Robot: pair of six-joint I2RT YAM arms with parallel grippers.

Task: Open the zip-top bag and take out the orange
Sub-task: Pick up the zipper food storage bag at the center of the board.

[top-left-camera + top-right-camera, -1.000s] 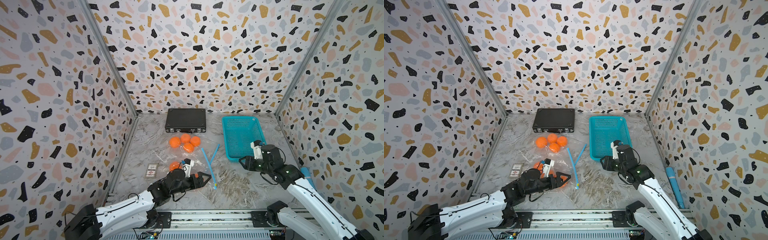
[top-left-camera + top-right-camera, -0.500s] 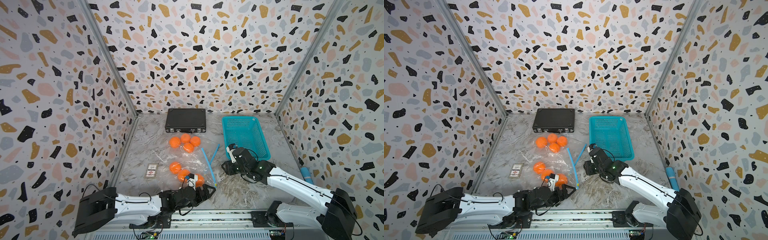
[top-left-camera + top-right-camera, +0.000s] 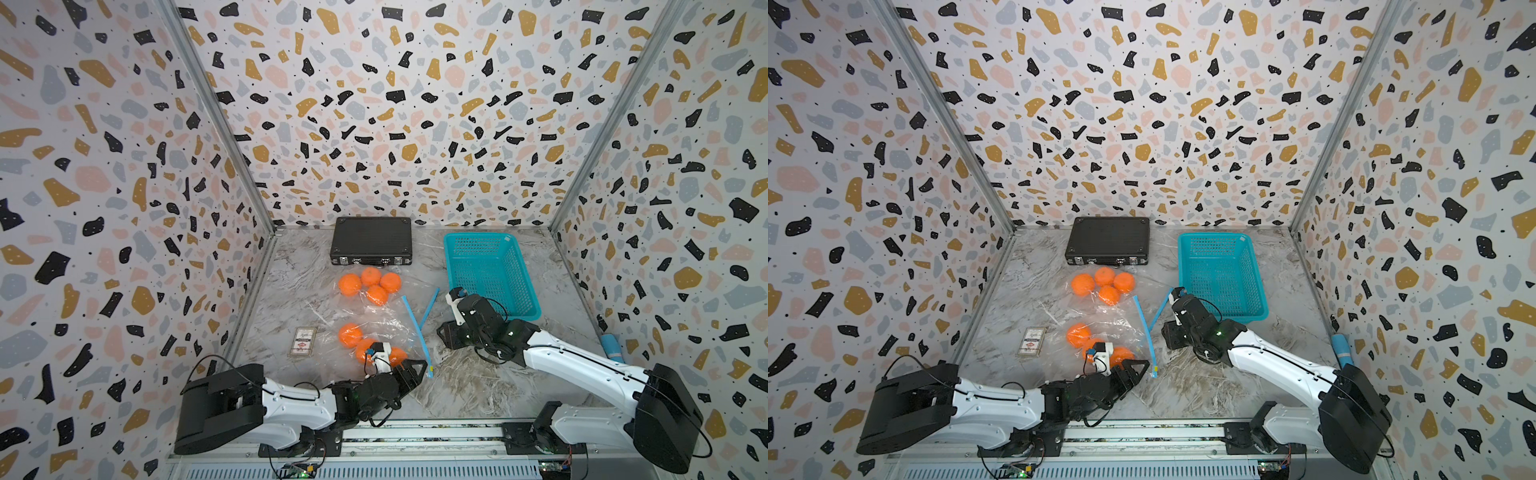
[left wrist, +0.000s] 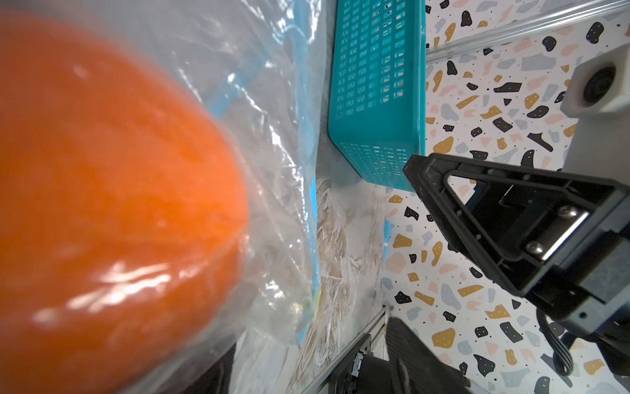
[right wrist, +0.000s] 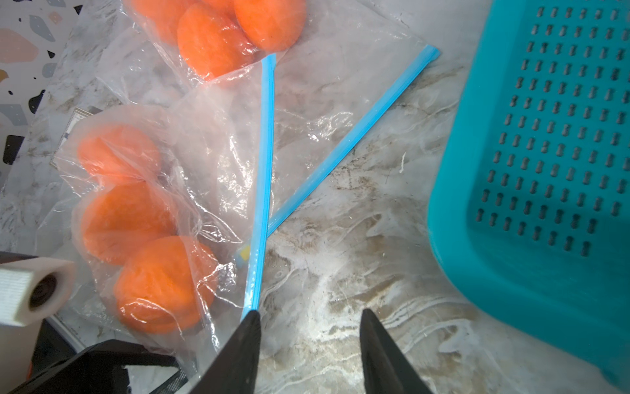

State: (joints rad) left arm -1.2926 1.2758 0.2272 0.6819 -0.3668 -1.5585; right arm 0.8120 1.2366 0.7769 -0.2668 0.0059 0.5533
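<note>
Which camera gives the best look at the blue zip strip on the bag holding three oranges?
The right wrist view: the zip strip lies close and sharp, almost end to end. Both top views show it whole, but small and thin. The left wrist view catches a long stretch past a blurred orange.

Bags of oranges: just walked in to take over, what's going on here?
The near zip-top bag holds three oranges and looks zipped shut. The left gripper lies low at its near end, by the oranges. The right gripper is open, above the table to the right of the blue zip strip. No orange is out.
</note>
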